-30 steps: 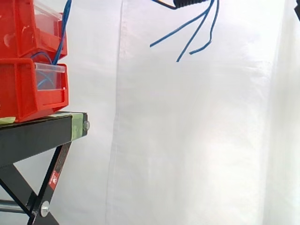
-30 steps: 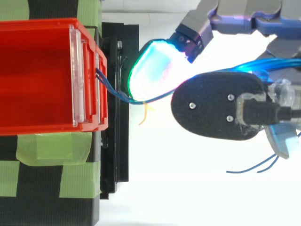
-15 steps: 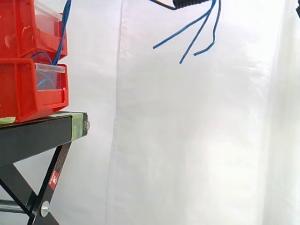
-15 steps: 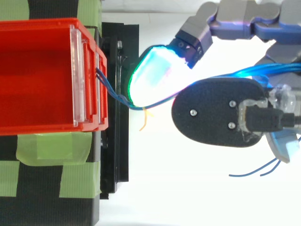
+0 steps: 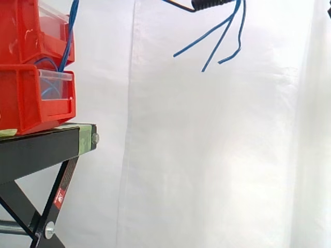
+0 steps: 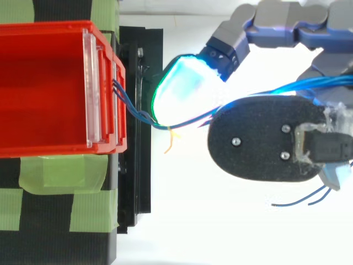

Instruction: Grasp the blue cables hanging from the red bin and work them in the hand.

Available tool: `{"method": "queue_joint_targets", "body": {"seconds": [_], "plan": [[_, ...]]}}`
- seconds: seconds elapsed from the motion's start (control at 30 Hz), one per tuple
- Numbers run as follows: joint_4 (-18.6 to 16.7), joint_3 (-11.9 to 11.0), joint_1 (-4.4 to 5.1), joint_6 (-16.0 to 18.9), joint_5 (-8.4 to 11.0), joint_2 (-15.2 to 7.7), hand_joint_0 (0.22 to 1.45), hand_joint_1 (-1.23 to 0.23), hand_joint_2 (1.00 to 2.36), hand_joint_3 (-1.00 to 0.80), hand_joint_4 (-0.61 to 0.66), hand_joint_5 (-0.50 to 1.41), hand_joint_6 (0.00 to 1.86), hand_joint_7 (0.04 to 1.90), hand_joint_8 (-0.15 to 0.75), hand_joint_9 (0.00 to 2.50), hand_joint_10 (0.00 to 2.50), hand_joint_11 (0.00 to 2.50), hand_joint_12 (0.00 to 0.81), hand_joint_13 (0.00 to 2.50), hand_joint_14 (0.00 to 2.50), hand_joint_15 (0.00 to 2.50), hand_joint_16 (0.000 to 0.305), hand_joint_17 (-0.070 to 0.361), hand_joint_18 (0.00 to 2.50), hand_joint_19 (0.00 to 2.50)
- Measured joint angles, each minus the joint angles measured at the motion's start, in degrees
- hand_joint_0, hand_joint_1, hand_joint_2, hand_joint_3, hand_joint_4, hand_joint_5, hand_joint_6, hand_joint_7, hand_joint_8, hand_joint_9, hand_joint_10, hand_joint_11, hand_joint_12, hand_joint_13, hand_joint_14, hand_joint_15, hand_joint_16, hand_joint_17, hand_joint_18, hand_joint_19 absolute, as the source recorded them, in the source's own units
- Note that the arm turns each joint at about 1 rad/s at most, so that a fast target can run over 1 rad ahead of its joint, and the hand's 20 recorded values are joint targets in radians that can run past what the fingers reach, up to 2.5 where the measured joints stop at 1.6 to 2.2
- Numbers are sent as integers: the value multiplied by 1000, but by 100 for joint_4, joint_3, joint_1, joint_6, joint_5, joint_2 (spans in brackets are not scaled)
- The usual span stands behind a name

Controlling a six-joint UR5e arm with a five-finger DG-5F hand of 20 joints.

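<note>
Thin blue cables (image 6: pixel 136 112) come out of the front of the red bin (image 6: pixel 55 30) and run right into my hand (image 6: pixel 265 141). My hand hovers just right of the bin stack, above the top of the side view. The cables pass under a glowing green-white fingertip (image 6: pixel 179 88) and the hand's black part, pinched there. Their free ends (image 5: pixel 207 33) dangle in the air high up before the curtain, and the same ends (image 6: pixel 300 200) show below the hand from above. More blue cable (image 5: pixel 70 31) drops down the front of the stacked bins.
Two red bins (image 5: pixel 31 98) with clear front plates are stacked on a black stand (image 5: pixel 46 142) marked with green tape (image 6: pixel 60 171). A white curtain (image 5: pixel 207 155) hangs behind, with open air right of the stand. A small orange scrap (image 6: pixel 170 141) lies below the fingertip.
My hand has drifted a little to the right, away from the bin. The dangling cable ends have shifted right with it.
</note>
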State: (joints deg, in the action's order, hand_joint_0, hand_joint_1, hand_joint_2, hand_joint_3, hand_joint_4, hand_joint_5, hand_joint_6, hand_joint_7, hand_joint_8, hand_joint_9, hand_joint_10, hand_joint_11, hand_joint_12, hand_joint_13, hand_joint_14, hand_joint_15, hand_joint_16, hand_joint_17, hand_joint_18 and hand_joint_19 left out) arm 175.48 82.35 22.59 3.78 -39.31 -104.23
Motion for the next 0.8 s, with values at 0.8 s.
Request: {"method": "queue_joint_targets", "body": {"seconds": [0.8], "plan": [[62,1,0,0,-25,0,943,-654,1022,-471,324,433,7,1392,455,1805,2500,2500,533,1889,2500,1398,203,153,2500,759]]}}
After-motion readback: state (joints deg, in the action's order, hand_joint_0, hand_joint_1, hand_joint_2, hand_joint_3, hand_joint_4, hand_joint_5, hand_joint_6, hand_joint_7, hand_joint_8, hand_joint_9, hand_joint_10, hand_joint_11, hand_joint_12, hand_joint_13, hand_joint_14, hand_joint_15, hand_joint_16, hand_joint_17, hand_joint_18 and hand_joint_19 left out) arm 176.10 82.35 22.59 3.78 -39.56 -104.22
